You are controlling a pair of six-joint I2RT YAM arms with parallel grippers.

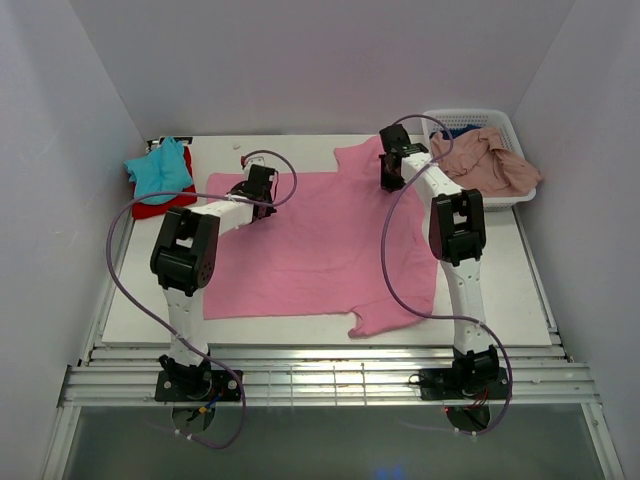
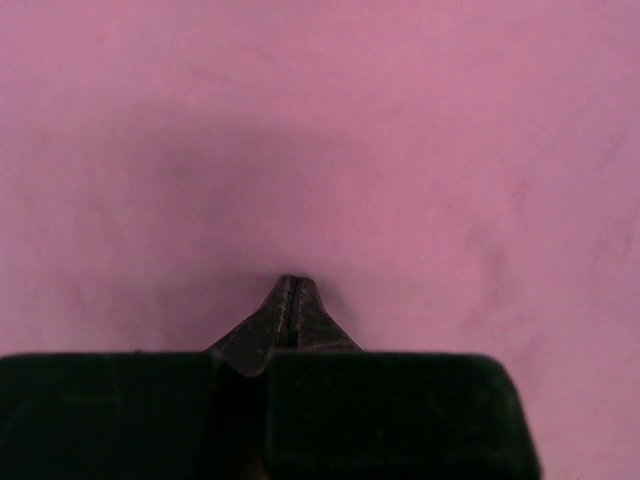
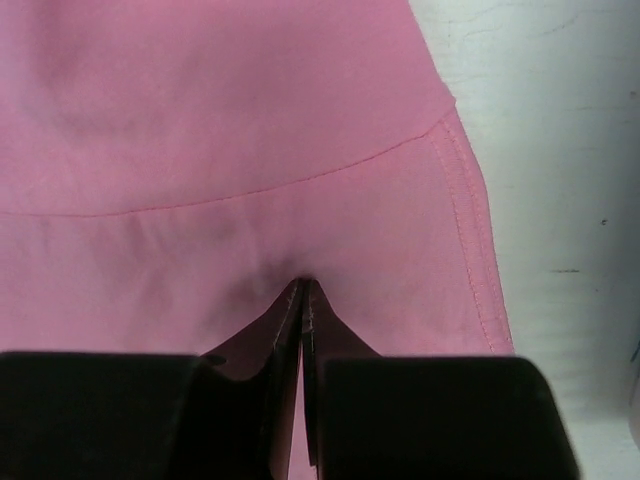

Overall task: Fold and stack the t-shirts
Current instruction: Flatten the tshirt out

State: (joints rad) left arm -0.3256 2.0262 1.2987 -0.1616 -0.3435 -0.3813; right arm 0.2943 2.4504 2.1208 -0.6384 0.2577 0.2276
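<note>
1. Pink shirt (image 1: 310, 250) lies spread flat in the middle of the white table (image 1: 500, 290); its bottom hem is to the left and its two sleeves to the right, one far and one near.
2. Left gripper (image 2: 290, 290): pressed together, its tip down on plain pink cloth close to the far corner of the hem; whether any cloth is caught in it cannot be told.
3. Right gripper (image 3: 302, 290): also pressed together, its tip on the shirt's body at the far shoulder, just on the near side of the sleeve seam; the cloth dimples faintly at the tip, but a true pinch cannot be confirmed.
4. Handling, as a judgement: the cloth looks thin, light and limp; it should sag from wherever it is held, slide easily over the smooth table and wrinkle readily; it is not fragile.
5. Where to hold: the stitched edges probably grip best, being doubled cloth; the far hem corner and the far shoulder, taken together, should let the far edge rise evenly and fold toward the near side.
6. Elsewhere: a teal shirt (image 1: 160, 170) sits on a red shirt (image 1: 150, 208) at the far left; a salmon shirt (image 1: 490, 165) is heaped over the white basket (image 1: 500, 120) at the far right; a blue shirt (image 1: 462, 131) shows behind it.
</note>
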